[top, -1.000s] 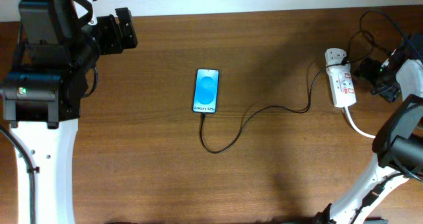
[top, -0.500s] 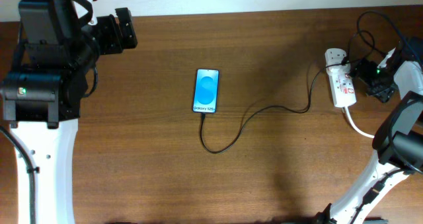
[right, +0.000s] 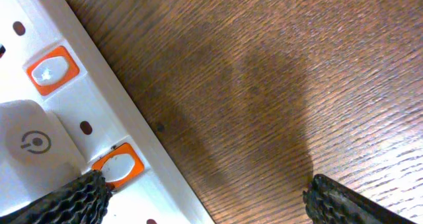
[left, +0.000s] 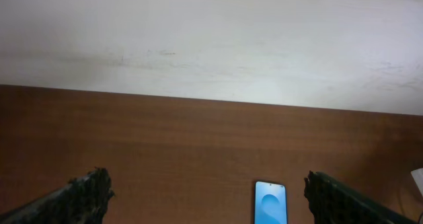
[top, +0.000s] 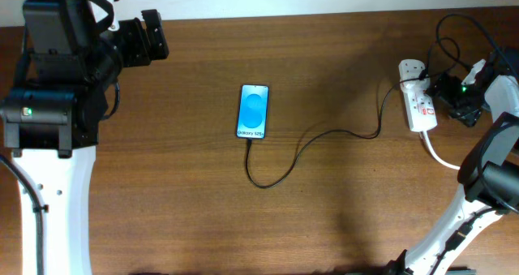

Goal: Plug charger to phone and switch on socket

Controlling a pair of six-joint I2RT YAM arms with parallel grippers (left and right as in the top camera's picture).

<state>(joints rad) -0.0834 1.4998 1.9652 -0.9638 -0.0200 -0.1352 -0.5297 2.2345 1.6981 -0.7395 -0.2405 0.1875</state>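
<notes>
Brown wood-grain table (top: 178, 186) fills the overhead view. The phone (top: 253, 111) lies face up near the middle of the frame, its blue screen lit and its long side running top to bottom. The charger (top: 312, 141) is a thin black cable. It meets the phone's lower end, loops downward, then snakes right and up to the socket (top: 420, 105) at the right edge of the frame. Its white adapter block (top: 412, 67) sits on the strip's upper end. A thick white cord (top: 438, 155) trails from the strip's lower end toward the lower right.

The right gripper (top: 446, 96) is just beside the socket's right side. In its wrist view the jaws stand wide apart with nothing between them. One of its fingers (right: 76, 199) shows at the lower left, over the strip's edge and close by an orange switch (right: 117, 164); the other is at the lower right over bare wood. I cannot tell whether that finger touches the strip.

The left gripper (top: 152, 36) hangs at the upper left of the overhead frame, well apart from the phone, spread wide and empty. Its wrist view shows the phone small at the bottom edge, below a pale wall (left: 198, 39).
</notes>
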